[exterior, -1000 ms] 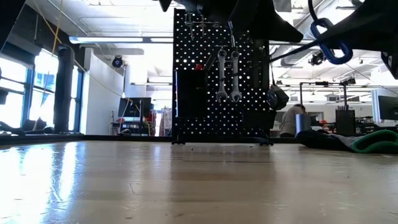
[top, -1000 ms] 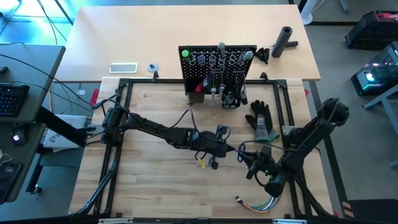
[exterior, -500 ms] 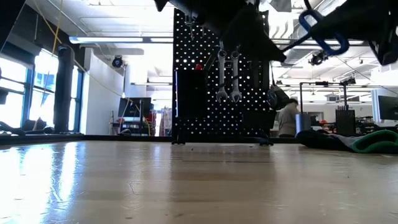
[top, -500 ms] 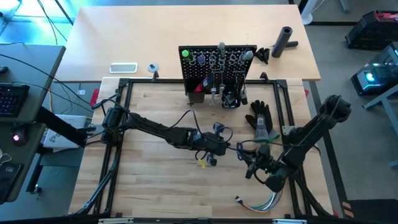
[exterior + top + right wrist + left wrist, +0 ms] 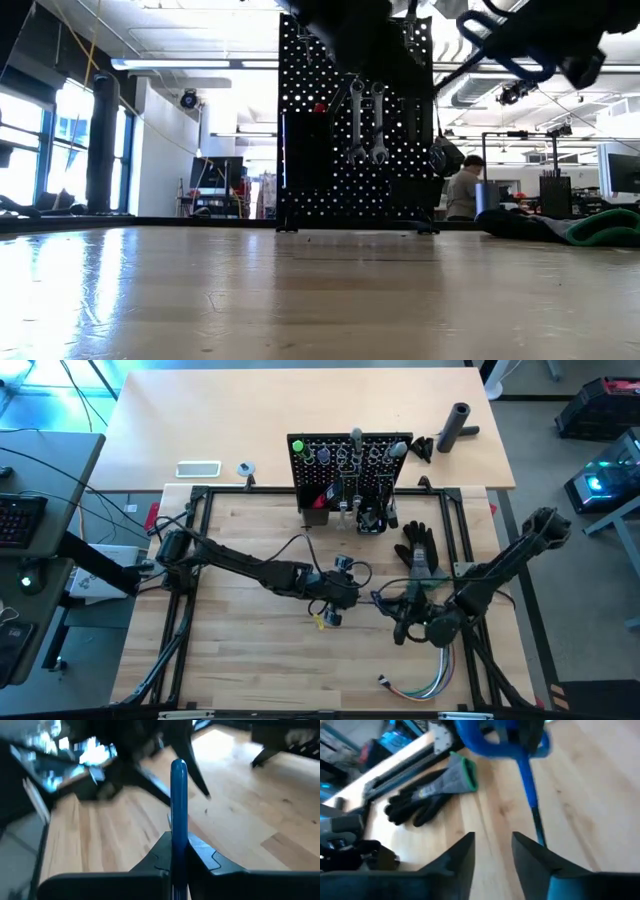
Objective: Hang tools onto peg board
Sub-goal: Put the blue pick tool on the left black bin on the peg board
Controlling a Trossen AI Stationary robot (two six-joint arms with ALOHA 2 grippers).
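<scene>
- Now the right tool, in front of the peg board, is clenched on a blue-handled tool held above the surface.
- Left tool, just beside it and also in front of the peg board, stands released, fingers apart.
- Two silver wrenches hang on the peg board.
- Black glove lies near the peg board's base.

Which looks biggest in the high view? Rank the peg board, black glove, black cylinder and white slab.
1. peg board
2. black glove
3. black cylinder and white slab: too alike to rank.
</scene>
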